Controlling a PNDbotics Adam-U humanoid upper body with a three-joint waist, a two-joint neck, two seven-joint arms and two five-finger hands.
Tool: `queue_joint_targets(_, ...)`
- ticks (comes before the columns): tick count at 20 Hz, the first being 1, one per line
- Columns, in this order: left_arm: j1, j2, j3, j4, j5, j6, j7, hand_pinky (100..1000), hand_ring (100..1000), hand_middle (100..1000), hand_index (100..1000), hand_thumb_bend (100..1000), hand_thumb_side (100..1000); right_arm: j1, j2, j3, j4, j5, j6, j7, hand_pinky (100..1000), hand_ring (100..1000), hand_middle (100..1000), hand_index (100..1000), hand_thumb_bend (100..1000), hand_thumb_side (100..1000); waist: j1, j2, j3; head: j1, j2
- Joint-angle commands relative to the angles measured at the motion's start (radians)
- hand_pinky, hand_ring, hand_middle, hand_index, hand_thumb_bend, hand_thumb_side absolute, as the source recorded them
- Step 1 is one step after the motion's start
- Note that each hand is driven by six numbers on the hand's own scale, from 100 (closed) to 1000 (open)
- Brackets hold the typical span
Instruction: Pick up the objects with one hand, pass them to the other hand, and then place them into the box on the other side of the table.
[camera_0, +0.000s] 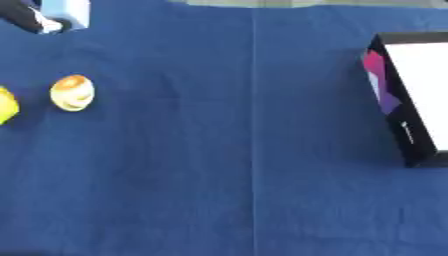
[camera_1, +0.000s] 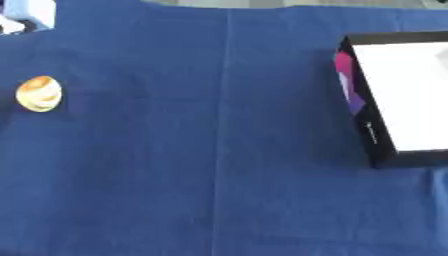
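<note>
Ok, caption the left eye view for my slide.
Round orange-and-cream object on blue tablecloth, far left of black-walled white-floored box; part of a robot arm visible at upper left.

Left arm (camera_0: 26, 18): only a short black stretch with a pale end shows, in the upper left corner. It comes in from the left edge and slants down toward the right. Too little of it shows to tell more of the pose.
</note>
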Motion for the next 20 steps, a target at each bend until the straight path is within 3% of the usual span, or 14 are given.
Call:
queue_joint_targets(1, -0.003, -0.004, -0.007, -0.050, 0.032, 0.000, 0.032, 731, 505, 399, 553, 279, 100, -0.046, -0.097, 0.030, 0.019, -0.050, -0.024, 0.019, 892, 1000, 1000, 1000, 100, 470, -0.011, -0.051, 0.002, -0.014, 0.008)
queue_joint_targets(12, 0.073, -0.115, -0.034, -0.154, 0.110, 0.005, 0.123, 727, 485, 384, 551, 185, 100, -0.213, -0.188, 0.138, 0.134, -0.121, -0.069, 0.121, 890, 1000, 1000, 1000, 100, 470, -0.020, -0.063, 0.023, -0.043, 0.017)
queue_joint_targets(20, 0.116, -0.200, -0.046, -0.190, 0.173, 0.004, 0.169, 728, 471, 373, 550, 100, 100, -0.305, -0.206, 0.216, 0.193, -0.114, -0.093, 0.186, 888, 1000, 1000, 1000, 100, 470, -0.033, -0.073, 0.046, -0.058, 0.032)
